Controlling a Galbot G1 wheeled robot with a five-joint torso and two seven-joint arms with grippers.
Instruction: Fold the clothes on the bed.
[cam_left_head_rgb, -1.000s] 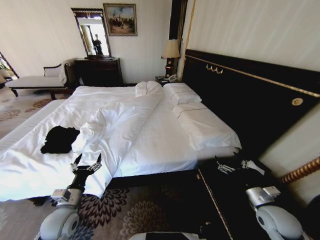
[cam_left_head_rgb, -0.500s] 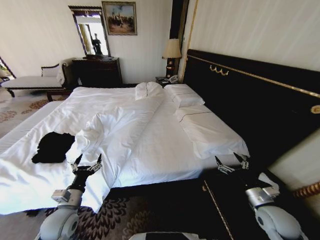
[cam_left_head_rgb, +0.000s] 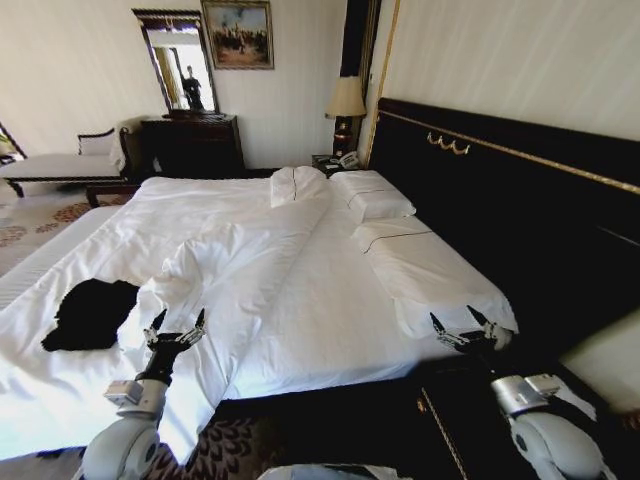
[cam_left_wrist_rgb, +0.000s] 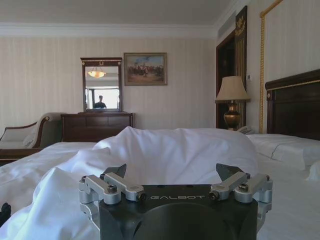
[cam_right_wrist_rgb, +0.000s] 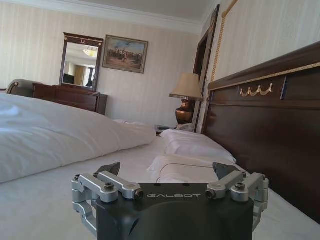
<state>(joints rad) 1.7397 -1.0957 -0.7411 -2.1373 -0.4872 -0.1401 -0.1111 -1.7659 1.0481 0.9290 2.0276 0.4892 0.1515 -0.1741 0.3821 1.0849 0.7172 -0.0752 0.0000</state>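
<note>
The clothes, one crumpled black T-shirt (cam_left_head_rgb: 88, 312), lie on the bed (cam_left_head_rgb: 330, 310) near its left side. A rumpled white duvet (cam_left_head_rgb: 240, 260) is heaped just right of the shirt. My left gripper (cam_left_head_rgb: 176, 326) is open and empty, low over the duvet's near edge, right of the shirt and apart from it. In the left wrist view the left gripper (cam_left_wrist_rgb: 172, 172) faces the duvet mound (cam_left_wrist_rgb: 175, 150). My right gripper (cam_left_head_rgb: 462, 326) is open and empty by the bed's near right corner. In its own view the right gripper (cam_right_wrist_rgb: 167, 170) hovers over white sheet (cam_right_wrist_rgb: 45, 210).
A tall dark headboard (cam_left_head_rgb: 500, 210) runs along the right. A dark nightstand (cam_left_head_rgb: 470, 420) stands under my right arm. Pillows (cam_left_head_rgb: 375, 200) lie beside the headboard. A lamp (cam_left_head_rgb: 346, 100), a dresser (cam_left_head_rgb: 190, 140) and a chaise (cam_left_head_rgb: 55, 165) line the far wall.
The whole picture has shifted, so the camera moved nearer the bed and turned. The shirt lies as it did. Both grippers hold the same open pose.
</note>
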